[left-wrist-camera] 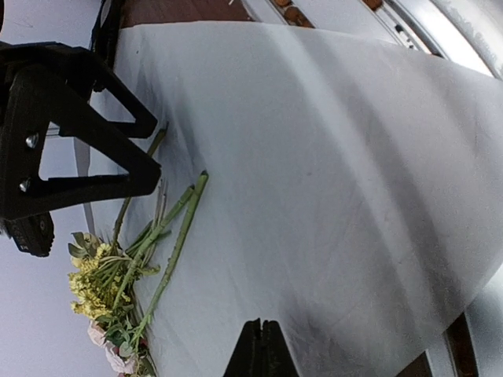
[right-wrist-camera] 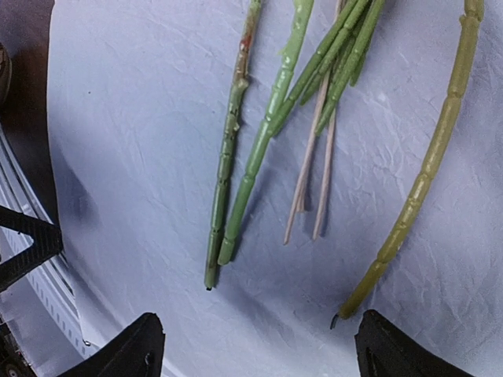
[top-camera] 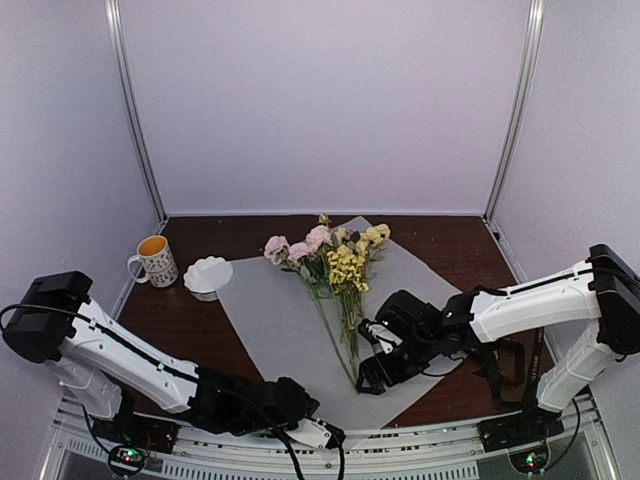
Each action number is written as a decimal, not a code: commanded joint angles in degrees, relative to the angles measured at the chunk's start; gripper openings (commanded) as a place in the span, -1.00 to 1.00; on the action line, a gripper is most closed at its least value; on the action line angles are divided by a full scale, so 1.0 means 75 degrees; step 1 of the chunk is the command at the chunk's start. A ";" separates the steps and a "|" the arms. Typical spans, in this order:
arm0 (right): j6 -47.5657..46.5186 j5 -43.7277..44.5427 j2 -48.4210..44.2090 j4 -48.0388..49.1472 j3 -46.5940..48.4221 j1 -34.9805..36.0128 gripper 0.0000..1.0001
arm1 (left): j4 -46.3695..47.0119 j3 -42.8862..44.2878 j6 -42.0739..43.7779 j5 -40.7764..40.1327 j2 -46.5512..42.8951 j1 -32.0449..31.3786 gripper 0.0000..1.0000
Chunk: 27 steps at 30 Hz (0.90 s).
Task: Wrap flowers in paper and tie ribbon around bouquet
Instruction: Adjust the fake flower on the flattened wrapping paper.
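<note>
Dark wooden table in a white-walled booth, with a thin translucent white paper sheet spread on it. Pink and yellow flowers lie on the sheet, their stem ends under the wide-spread right gripper. The left gripper is shut on nothing above the sheet's near edge.

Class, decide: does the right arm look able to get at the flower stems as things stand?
Probably yes: the open right gripper hovers over the stems of the flowers, lying bare on the paper, nothing between.

Stem ends of the flowers lie on the paper before the wide-spread right gripper.
</note>
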 commanded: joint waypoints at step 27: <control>-0.0117 0.1425 0.1941 -0.0793 0.2180 -0.0480 -0.40 | -0.0739 -0.0019 0.0001 0.0228 0.0249 -0.0068 0.17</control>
